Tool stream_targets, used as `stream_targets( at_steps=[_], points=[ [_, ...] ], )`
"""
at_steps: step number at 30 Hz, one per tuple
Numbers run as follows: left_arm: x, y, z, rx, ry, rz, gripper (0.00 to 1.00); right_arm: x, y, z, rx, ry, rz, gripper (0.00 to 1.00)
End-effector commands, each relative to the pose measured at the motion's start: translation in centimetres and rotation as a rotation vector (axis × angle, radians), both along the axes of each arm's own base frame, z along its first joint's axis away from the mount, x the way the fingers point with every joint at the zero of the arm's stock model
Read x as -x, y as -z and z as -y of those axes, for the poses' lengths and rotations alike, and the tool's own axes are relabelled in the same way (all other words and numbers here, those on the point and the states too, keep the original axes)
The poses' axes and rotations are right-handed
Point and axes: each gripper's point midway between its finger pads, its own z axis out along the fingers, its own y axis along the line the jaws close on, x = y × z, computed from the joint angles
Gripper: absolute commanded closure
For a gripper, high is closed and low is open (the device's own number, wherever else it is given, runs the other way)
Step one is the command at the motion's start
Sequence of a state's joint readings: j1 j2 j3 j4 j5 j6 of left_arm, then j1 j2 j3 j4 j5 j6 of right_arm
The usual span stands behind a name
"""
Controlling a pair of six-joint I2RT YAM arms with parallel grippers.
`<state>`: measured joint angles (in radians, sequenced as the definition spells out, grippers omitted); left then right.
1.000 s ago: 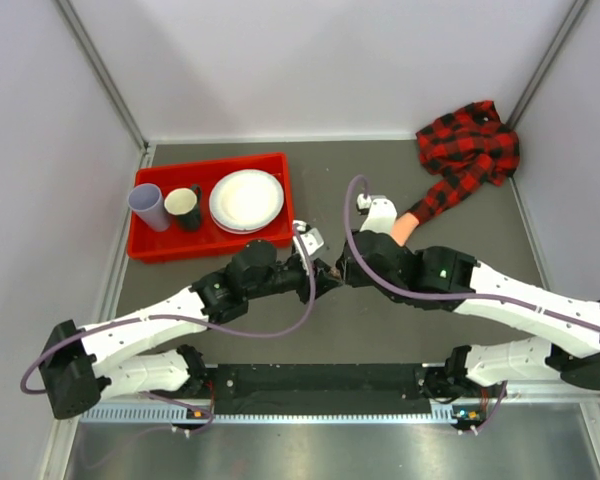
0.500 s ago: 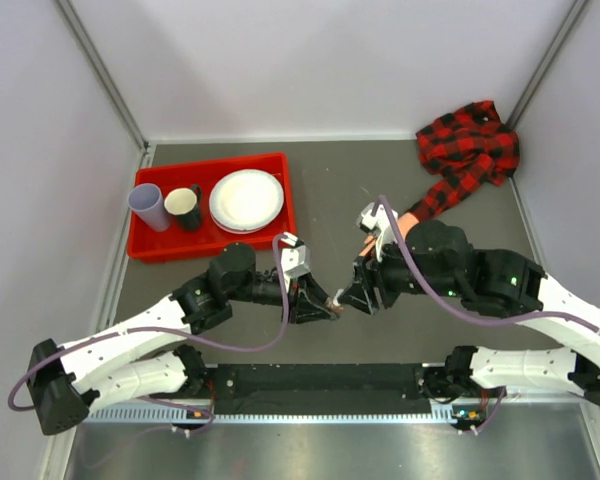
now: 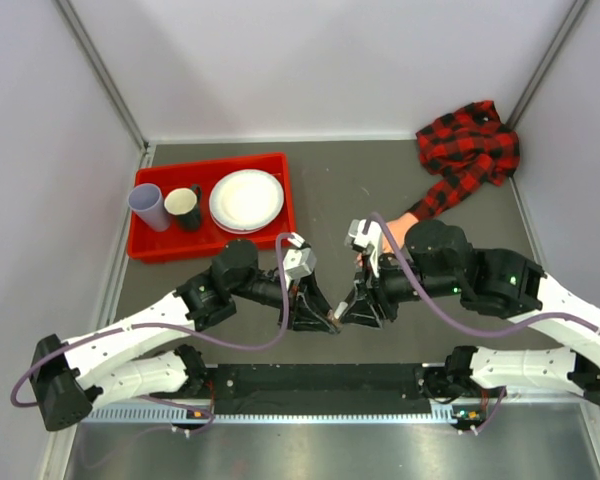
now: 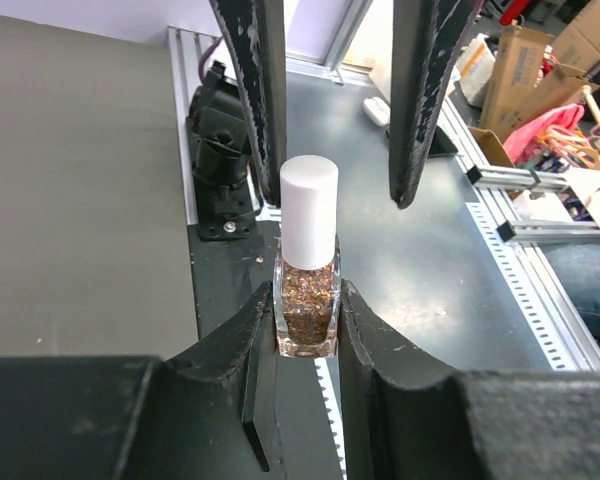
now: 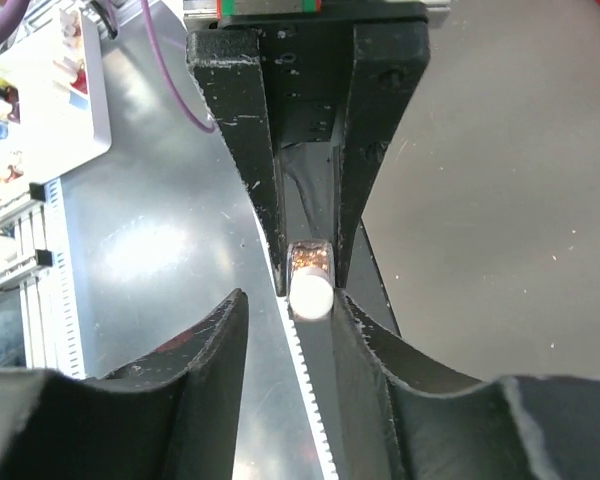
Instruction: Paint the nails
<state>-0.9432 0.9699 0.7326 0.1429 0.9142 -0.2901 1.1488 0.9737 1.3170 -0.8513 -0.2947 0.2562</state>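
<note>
My left gripper (image 4: 307,305) is shut on a small clear polish bottle (image 4: 307,300) of brown glitter with a white cap (image 4: 308,210). It holds the bottle over the grey table top, just behind the near rail. My right gripper (image 5: 290,300) faces it, open, with its jaws on either side of the cap (image 5: 310,295). One finger (image 5: 365,330) lies against the cap and the other stands apart from it. In the top view the two grippers meet at the bottle (image 3: 336,318). The peach mannequin hand (image 3: 400,226) lies behind my right arm in its plaid sleeve (image 3: 450,195). Its nails are hidden.
A red tray (image 3: 280,170) at the back left holds a lilac cup (image 3: 147,206), a dark mug (image 3: 184,207) and a white plate (image 3: 246,199). The plaid shirt (image 3: 470,145) is bunched in the back right corner. A black rail (image 3: 320,385) runs along the near edge.
Both grippers have moved together toward the near edge with the bottle. The right gripper's jaws have spread and now sit around the cap.
</note>
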Motion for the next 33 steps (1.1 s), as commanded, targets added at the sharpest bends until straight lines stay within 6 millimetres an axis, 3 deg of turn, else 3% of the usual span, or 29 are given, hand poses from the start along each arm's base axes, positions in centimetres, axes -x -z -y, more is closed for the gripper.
stream_targets(
  at_steps=[1, 6, 10, 14, 15, 17, 18, 19, 20, 21, 24, 28, 33],
  points=[
    [0.2, -3.1, 0.3, 0.090, 0.035, 0.042, 1.00, -0.3, -1.8, -1.1, -0.065, -0.033, 0.044, 0.63],
    [0.1, -3.1, 0.4, 0.089, 0.026, 0.041, 1.00, -0.6, -1.8, -1.6, -0.066, -0.037, 0.053, 0.72],
    [-1.6, -3.0, 0.6, 0.079, -0.081, 0.078, 1.00, -1.2, -1.3, -1.8, -0.046, -0.015, 0.053, 1.00],
    [-8.2, -2.3, 0.1, 0.023, -0.478, 0.154, 1.00, -3.7, 0.4, -1.7, 0.006, 0.158, 0.044, 1.00],
    [-11.3, -2.1, -0.8, 0.006, -0.660, 0.180, 1.00, -5.5, 0.4, -1.7, -0.011, 0.303, 0.016, 1.00],
    [-14.7, -1.9, -2.6, 0.005, -0.873, 0.210, 1.00, -7.8, 2.4, -0.5, 0.016, 0.553, -0.055, 1.00],
    [-16.7, -1.9, -4.1, 0.000, -1.019, 0.223, 1.00, -9.7, 3.2, 0.9, -0.005, 0.810, -0.144, 1.00],
    [-17.4, -1.9, -4.6, 0.011, -1.062, 0.235, 1.00, -10.1, 3.7, 0.9, -0.027, 0.875, -0.169, 1.00],
    [-17.7, -1.4, -4.8, 0.011, -1.085, 0.238, 1.00, -9.8, 4.7, 0.4, -0.030, 0.897, -0.184, 1.00],
    [-17.6, -2.3, -4.5, 0.065, -1.076, 0.247, 1.00, -10.4, 4.7, 0.3, -0.064, 0.961, -0.187, 1.00],
    [-17.1, -2.3, -3.4, 0.095, -1.018, 0.236, 1.00, -10.9, 4.5, -1.2, -0.076, 0.959, -0.171, 1.00],
    [-15.0, -1.0, -1.4, 0.054, -0.848, 0.225, 1.00, -11.1, 3.4, -1.6, -0.038, 0.920, -0.120, 1.00],
    [-11.6, 0.3, -0.4, 0.023, -0.653, 0.197, 1.00, -9.8, 1.4, -1.4, 0.012, 0.736, -0.011, 0.70]
  ],
)
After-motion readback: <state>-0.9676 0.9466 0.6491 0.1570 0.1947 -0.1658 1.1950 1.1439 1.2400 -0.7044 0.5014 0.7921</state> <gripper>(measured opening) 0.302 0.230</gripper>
